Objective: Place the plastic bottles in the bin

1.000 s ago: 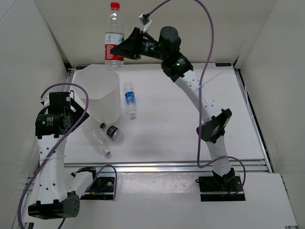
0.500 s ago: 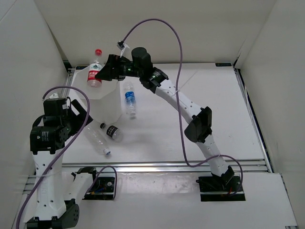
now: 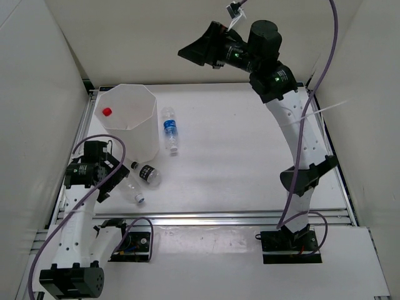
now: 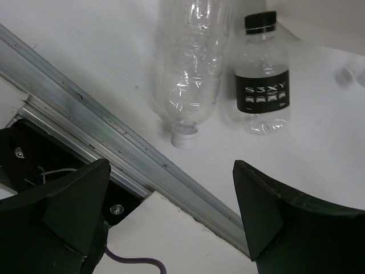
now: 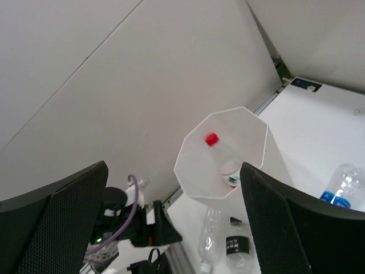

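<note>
One red-capped bottle (image 3: 107, 112) in the bin (image 3: 141, 142); three on the bench (image 3: 250, 162): blue-label bottle (image 3: 170, 129), black-capped bottle (image 3: 147, 173), plain bottle (image 3: 128, 184). Left gripper (image 4: 171, 165) and right gripper (image 5: 174, 165) spread wide, empty.

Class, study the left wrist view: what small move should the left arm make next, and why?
Probably lower the open left gripper onto the white-capped bottle, which lies nearest its fingers, beside the black-capped bottle. The red-capped bottle is already in the bin; three bottles lie on the table.
</note>
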